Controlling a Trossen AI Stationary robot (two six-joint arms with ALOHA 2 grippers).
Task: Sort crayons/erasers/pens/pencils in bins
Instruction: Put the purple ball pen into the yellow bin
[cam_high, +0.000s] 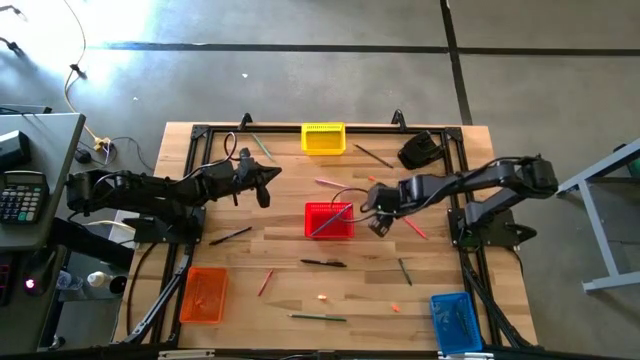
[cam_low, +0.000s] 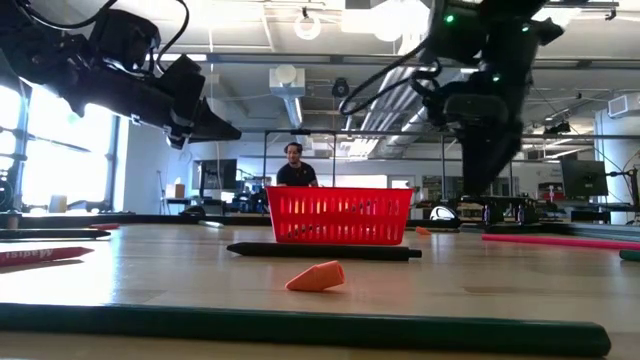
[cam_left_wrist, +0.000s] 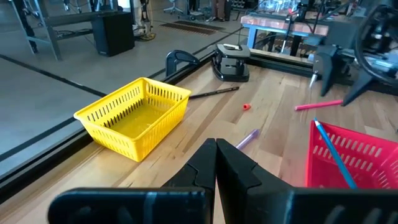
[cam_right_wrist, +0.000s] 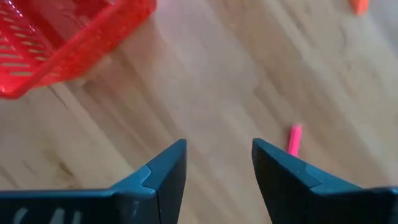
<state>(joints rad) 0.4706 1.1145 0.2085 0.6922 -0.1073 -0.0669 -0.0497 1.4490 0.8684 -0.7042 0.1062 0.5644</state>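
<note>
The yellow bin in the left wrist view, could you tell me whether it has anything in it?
No, the yellow bin shows only its bare floor and slotted walls.

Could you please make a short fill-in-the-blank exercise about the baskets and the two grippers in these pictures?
1. The fingers of the right gripper are ____, with bare wood between them.
2. A long blue pencil leans inside the ____ basket.
3. The left gripper, shut and empty, hangs near the ____ basket.
4. In the high view, the basket at the table's bottom right corner is ____.

Missing words: open; red; yellow; blue
</note>
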